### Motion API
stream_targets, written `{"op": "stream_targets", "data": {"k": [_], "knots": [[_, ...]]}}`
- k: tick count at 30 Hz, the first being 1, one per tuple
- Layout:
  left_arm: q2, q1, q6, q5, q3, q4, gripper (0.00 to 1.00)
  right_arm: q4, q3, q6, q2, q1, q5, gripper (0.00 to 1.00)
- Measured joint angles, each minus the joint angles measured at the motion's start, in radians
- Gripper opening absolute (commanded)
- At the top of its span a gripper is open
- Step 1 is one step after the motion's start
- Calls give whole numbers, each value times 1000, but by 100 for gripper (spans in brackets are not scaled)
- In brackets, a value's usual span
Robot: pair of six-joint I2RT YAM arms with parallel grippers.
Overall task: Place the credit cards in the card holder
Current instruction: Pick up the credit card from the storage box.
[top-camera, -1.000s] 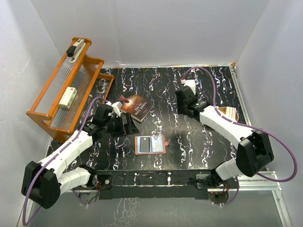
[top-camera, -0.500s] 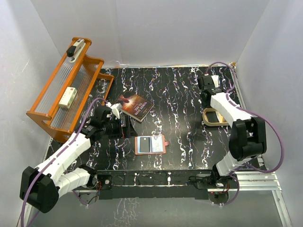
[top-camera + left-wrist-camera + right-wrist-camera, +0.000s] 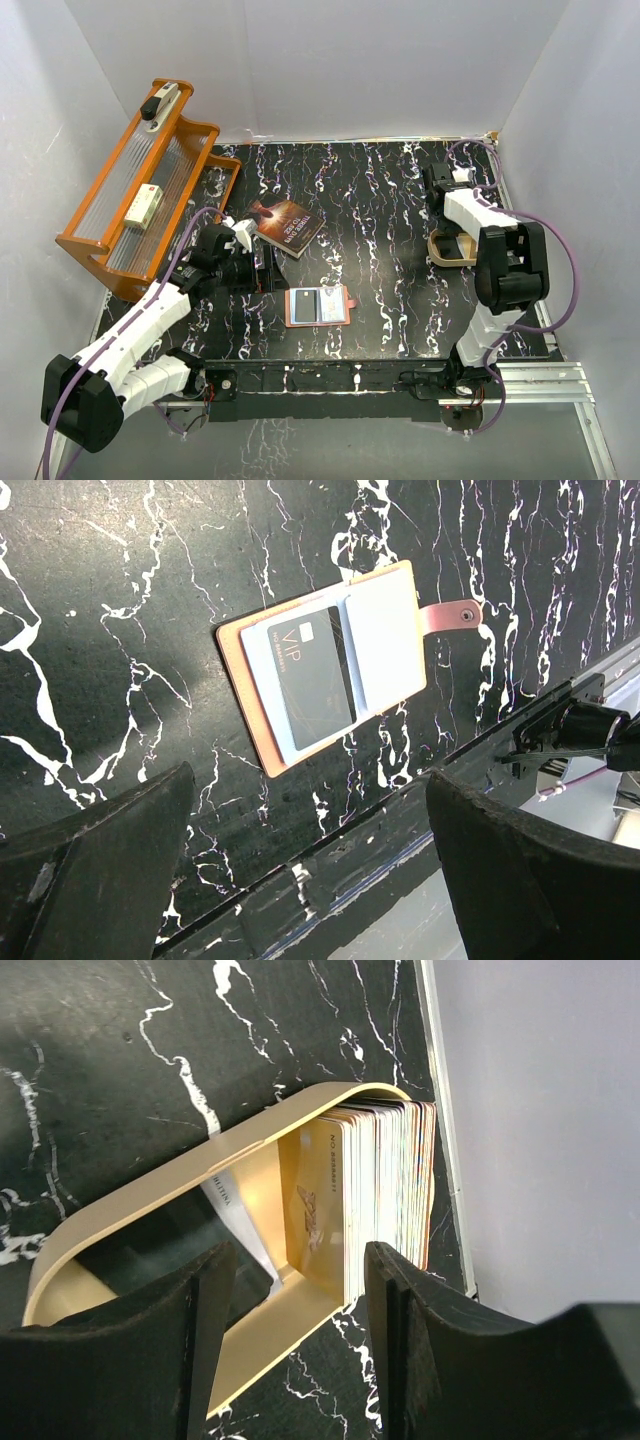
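Observation:
The card holder [image 3: 318, 306] lies open and flat near the table's front middle. In the left wrist view it [image 3: 250, 695] is reddish-brown, its snap tab [image 3: 450, 614] pointing right. A dark card marked VIP [image 3: 312, 677] lies on its left half and a pale blue-white card [image 3: 382, 645] on its right half. My left gripper [image 3: 262, 270] is open and empty just left of the holder; its fingertips [image 3: 95, 870] frame the table's front edge. My right gripper [image 3: 447, 222] is open and empty over a beige-gold tin [image 3: 150, 1215] holding a stack of cards [image 3: 385, 1190].
A dark paperback book [image 3: 287, 225] lies behind my left gripper. An orange rack [image 3: 140, 200] stands at the back left. The tin [image 3: 452, 252] sits by the right wall. The table's front rail [image 3: 560, 730] is just past the holder.
My right arm has swung from the table's middle back to the right side and now hangs over the tin. My left gripper has shifted slightly; the card holder has not moved.

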Motion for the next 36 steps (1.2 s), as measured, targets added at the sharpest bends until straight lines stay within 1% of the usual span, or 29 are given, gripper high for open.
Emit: {"op": "stream_targets", "data": {"k": [8, 10, 16, 36], "knots": [[0, 0, 3, -3, 0, -11, 99, 27, -14, -1, 32, -43, 38, 52], [0, 0, 4, -4, 0, -11, 98, 44, -31, -1, 34, -57, 46, 50], [0, 0, 6, -7, 0, -11, 99, 62, -60, -16, 56, -82, 72, 42], [2, 0, 6, -8, 0, -11, 99, 83, -60, -25, 49, -82, 83, 33]]}}
